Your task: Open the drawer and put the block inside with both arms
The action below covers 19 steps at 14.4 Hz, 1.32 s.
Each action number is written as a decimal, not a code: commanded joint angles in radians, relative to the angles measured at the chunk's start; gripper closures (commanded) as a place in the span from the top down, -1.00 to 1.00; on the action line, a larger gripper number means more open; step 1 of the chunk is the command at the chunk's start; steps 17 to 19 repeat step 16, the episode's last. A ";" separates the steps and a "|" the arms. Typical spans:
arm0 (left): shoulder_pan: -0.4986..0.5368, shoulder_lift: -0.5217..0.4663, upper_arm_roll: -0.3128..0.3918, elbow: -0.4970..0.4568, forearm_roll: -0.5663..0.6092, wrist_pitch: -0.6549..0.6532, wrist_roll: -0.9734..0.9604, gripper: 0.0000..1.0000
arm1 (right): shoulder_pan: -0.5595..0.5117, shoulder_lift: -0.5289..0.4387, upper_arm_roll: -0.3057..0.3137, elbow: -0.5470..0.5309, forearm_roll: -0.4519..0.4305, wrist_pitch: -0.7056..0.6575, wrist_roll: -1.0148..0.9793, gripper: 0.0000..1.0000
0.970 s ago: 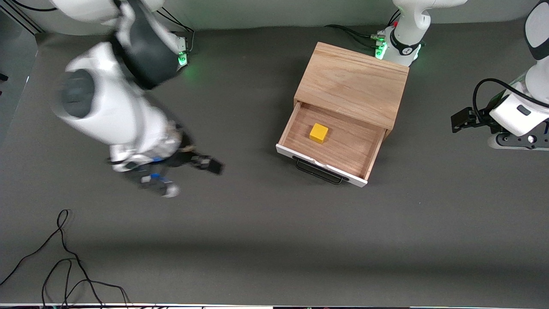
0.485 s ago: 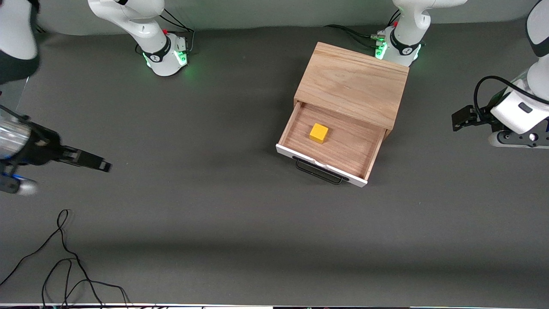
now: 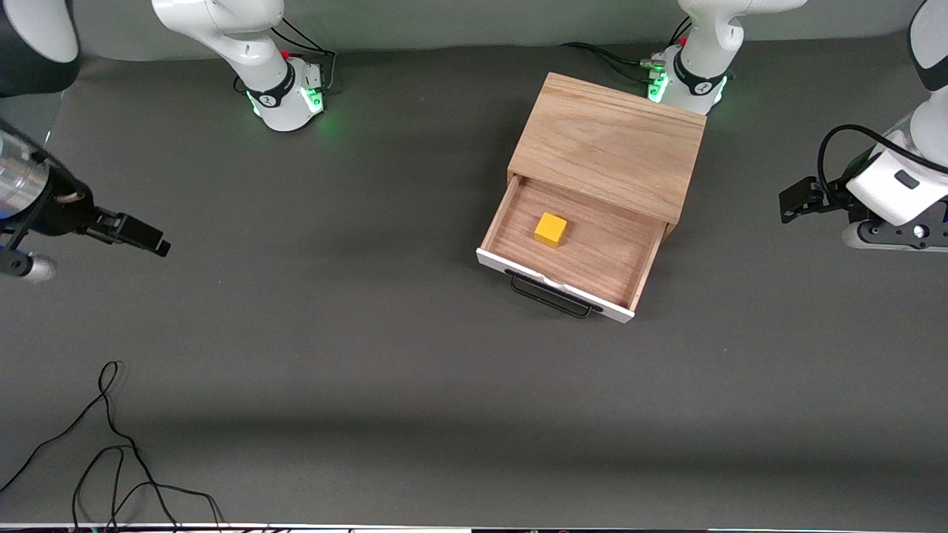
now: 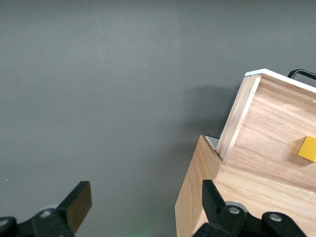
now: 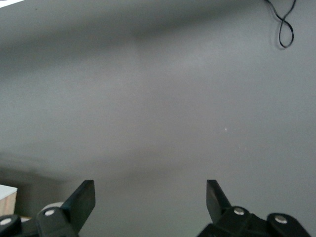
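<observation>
The drawer (image 3: 592, 255) stands pulled out of the light oak box (image 3: 607, 144), its white front and black handle (image 3: 552, 298) toward the front camera. The yellow block (image 3: 551, 229) lies on the drawer floor, free of both grippers. It also shows in the left wrist view (image 4: 308, 149), with the drawer (image 4: 266, 143). My left gripper (image 3: 791, 201) hangs open and empty over the table at the left arm's end, apart from the box; it shows open in its wrist view (image 4: 145, 197). My right gripper (image 3: 152, 243) is open and empty over bare table at the right arm's end (image 5: 150, 195).
Loose black cables (image 3: 111, 444) lie on the table near the front camera at the right arm's end; one loop shows in the right wrist view (image 5: 285, 24). The green-lit arm bases (image 3: 285, 96) (image 3: 685, 78) stand along the table edge farthest from the front camera. The table is dark grey.
The right arm has swung away from the middle of the table to the right arm's end. The left gripper has barely shifted. The drawer and the block have not moved.
</observation>
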 commanded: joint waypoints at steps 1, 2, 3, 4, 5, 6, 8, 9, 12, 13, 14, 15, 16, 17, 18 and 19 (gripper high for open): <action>-0.007 -0.007 0.006 0.008 0.002 -0.019 0.018 1.00 | 0.009 -0.155 -0.016 -0.230 -0.014 0.115 -0.165 1.00; -0.007 -0.007 0.006 0.008 0.004 -0.019 0.016 1.00 | 0.009 -0.149 -0.039 -0.219 -0.014 0.114 -0.224 1.00; -0.007 -0.007 0.006 0.008 0.004 -0.021 0.016 1.00 | 0.012 -0.132 -0.048 -0.195 -0.014 0.109 -0.241 1.00; -0.007 -0.007 0.006 0.008 0.002 -0.021 0.016 1.00 | 0.021 -0.114 -0.065 -0.165 -0.014 0.089 -0.241 1.00; -0.008 -0.003 0.006 0.008 0.002 -0.021 0.014 1.00 | 0.025 -0.097 -0.080 -0.139 -0.015 0.054 -0.244 1.00; -0.008 -0.002 0.006 0.008 0.004 -0.021 0.014 1.00 | 0.026 -0.085 -0.081 -0.118 -0.023 0.025 -0.247 1.00; -0.008 0.000 0.006 0.008 0.004 -0.021 0.013 1.00 | 0.044 -0.048 -0.082 -0.073 -0.034 0.017 -0.247 1.00; -0.008 0.000 0.006 0.008 0.002 -0.020 0.013 1.00 | 0.043 -0.023 -0.081 -0.044 -0.043 0.011 -0.249 1.00; -0.010 0.000 0.006 0.008 0.002 -0.020 0.011 1.00 | 0.045 0.027 -0.077 0.042 -0.054 -0.085 -0.258 1.00; -0.008 0.000 0.006 0.008 0.004 -0.021 0.011 1.00 | 0.045 0.034 -0.076 0.049 -0.054 -0.099 -0.260 1.00; -0.010 0.001 0.006 0.008 0.002 -0.021 0.011 1.00 | 0.045 0.038 -0.076 0.050 -0.054 -0.099 -0.258 1.00; -0.010 0.001 0.006 0.008 0.002 -0.021 0.011 1.00 | 0.045 0.043 -0.076 0.050 -0.052 -0.099 -0.258 1.00; -0.010 0.001 0.006 0.008 0.002 -0.021 0.011 1.00 | 0.045 0.047 -0.076 0.051 -0.054 -0.099 -0.258 1.00; -0.010 0.001 0.006 0.008 0.002 -0.021 0.011 1.00 | 0.045 0.047 -0.076 0.051 -0.054 -0.099 -0.258 1.00; -0.010 0.001 0.006 0.008 0.002 -0.021 0.011 1.00 | 0.045 0.047 -0.076 0.051 -0.054 -0.099 -0.258 1.00; -0.010 0.001 0.006 0.008 0.002 -0.021 0.011 1.00 | 0.045 0.047 -0.076 0.051 -0.054 -0.099 -0.258 1.00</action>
